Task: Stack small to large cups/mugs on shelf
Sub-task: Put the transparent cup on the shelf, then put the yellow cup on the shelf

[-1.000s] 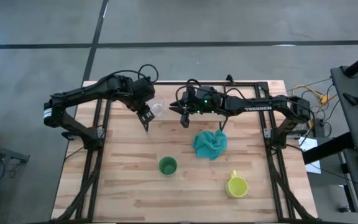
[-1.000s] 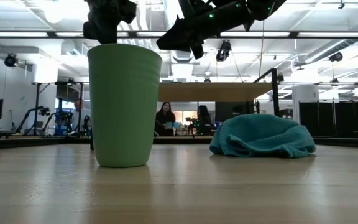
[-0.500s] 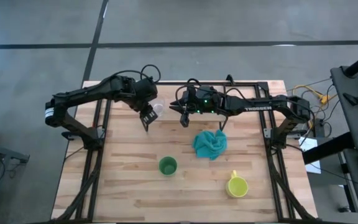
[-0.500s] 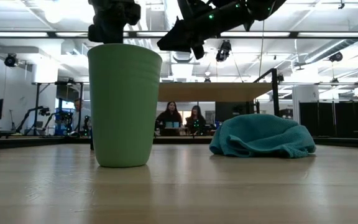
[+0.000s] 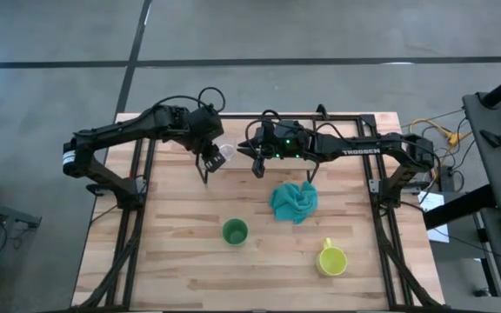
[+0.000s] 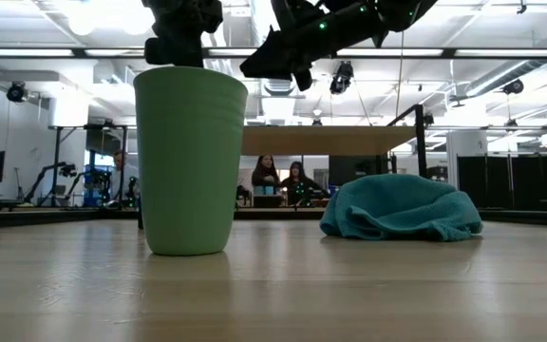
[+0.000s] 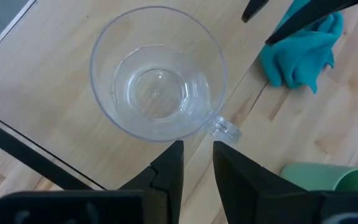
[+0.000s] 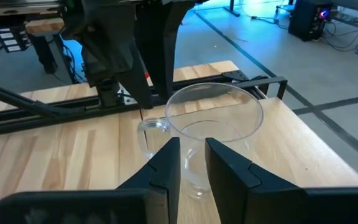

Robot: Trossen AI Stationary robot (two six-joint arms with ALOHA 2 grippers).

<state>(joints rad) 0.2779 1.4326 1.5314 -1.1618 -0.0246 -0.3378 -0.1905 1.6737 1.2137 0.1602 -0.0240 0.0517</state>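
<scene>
The small clear glass cup stands upright by its base on the light-wood shelf at the table's far side. My left gripper is slightly open, its fingertips right beside the cup's wall, near the little handle. My right gripper is slightly open and hovers on the cup's other side, pointing at it. The green cup and the yellow mug stand upright on the tabletop nearer the front. My left gripper has its fingertips close against the glass cup's outer wall next to the handle, coming slanting from above on the table's left side. Whether they touch the glass I cannot tell. My right gripper touches nothing.
A crumpled teal cloth lies on the tabletop between the shelf and the yellow mug. The shelf's black frame runs along its edge. People sit in the room beyond the table.
My left gripper has moved a little toward the table's right, closer to the glass cup. The right arm has kept still.
</scene>
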